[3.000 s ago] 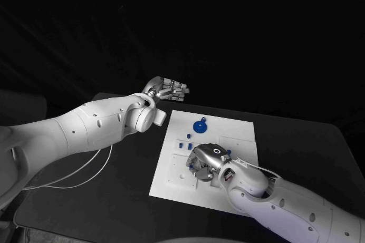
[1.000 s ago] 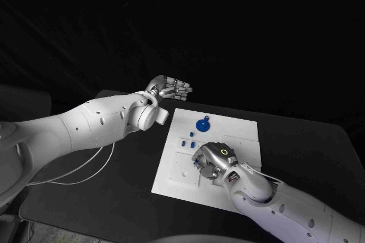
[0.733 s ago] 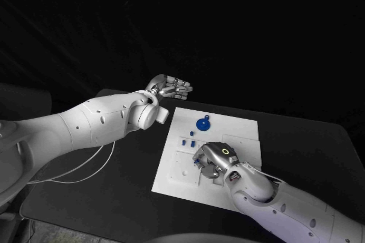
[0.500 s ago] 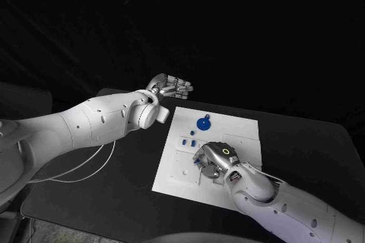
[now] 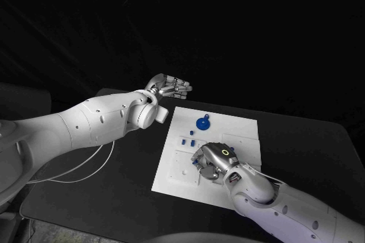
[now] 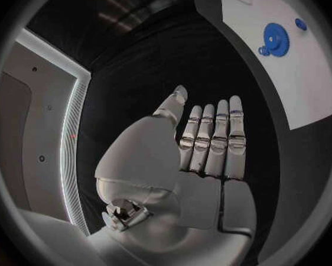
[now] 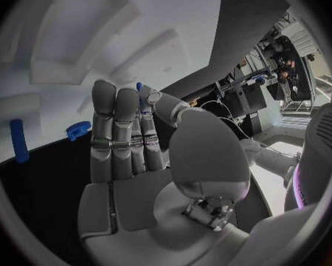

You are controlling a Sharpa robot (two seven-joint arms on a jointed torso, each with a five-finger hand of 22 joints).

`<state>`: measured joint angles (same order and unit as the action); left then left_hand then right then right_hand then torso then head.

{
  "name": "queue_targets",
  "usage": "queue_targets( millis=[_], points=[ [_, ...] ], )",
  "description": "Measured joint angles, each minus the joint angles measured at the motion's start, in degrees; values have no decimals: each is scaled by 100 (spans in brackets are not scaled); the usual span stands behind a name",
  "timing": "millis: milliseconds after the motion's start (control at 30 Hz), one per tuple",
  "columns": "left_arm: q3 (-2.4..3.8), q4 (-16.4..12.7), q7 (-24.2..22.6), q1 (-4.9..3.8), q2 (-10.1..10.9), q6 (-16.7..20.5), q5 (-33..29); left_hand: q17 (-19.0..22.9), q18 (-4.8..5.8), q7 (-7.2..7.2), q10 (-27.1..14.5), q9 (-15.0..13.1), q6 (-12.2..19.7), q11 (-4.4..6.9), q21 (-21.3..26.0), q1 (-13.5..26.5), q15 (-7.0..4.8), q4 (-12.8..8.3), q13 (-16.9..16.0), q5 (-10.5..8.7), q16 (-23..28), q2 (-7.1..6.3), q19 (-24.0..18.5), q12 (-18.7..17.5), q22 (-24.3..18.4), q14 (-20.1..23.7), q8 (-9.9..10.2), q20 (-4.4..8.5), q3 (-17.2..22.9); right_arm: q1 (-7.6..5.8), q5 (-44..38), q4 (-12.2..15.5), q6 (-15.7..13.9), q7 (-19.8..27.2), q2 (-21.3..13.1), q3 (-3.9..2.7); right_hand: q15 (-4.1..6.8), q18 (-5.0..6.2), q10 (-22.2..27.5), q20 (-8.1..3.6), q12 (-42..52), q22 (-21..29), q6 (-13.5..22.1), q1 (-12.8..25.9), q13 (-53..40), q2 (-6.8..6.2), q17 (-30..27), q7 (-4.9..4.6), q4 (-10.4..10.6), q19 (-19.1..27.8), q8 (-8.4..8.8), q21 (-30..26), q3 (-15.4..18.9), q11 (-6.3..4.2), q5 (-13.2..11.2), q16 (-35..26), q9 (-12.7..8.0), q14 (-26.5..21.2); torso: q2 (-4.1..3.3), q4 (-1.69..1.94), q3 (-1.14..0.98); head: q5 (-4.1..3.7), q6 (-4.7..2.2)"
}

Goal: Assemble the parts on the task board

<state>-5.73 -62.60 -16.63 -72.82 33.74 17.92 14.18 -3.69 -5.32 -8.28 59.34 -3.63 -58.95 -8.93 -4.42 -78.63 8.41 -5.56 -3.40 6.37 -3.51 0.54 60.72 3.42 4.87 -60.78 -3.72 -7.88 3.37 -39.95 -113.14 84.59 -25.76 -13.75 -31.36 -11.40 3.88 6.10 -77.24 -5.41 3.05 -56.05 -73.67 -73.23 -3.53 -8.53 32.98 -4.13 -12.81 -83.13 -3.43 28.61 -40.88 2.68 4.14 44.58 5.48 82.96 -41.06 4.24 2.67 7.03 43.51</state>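
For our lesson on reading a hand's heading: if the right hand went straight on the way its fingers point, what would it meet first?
Probably the task board itself: the right hand hangs low over it, fingers towards its small blue parts. Depth is unclear.

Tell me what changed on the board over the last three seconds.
Little visibly changed. The right hand has edged slightly toward the small blue pieces on the task board, its fingers staying curled. The left hand stays off the board; the blue gear has not moved.

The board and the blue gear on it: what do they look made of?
The board looks like matte white plastic: flat, even colour, with moulded recesses and no glare. The gear looks like solid blue plastic, with a uniform colour and a toothed rim clear in the left wrist view. Painted metal cannot be excluded.
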Motion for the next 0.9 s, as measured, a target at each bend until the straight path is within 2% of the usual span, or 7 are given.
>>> queue_targets(
  millis=[900],
  points=[
    [-1,11,7,2,-3,-15,1,0,0,0,-9,0,0,-8,0,0,0,0,0,0,0,0,0,0,-2,0,0,0,0,-1,-16,-7,154,-40,-63,-5,-3,0,0,11,23,-76,-15,2,0,-2,0,16,-7,-11,1,-67,8,0,-16,22,4,3,2,4,7,-20,48]
  ],
)
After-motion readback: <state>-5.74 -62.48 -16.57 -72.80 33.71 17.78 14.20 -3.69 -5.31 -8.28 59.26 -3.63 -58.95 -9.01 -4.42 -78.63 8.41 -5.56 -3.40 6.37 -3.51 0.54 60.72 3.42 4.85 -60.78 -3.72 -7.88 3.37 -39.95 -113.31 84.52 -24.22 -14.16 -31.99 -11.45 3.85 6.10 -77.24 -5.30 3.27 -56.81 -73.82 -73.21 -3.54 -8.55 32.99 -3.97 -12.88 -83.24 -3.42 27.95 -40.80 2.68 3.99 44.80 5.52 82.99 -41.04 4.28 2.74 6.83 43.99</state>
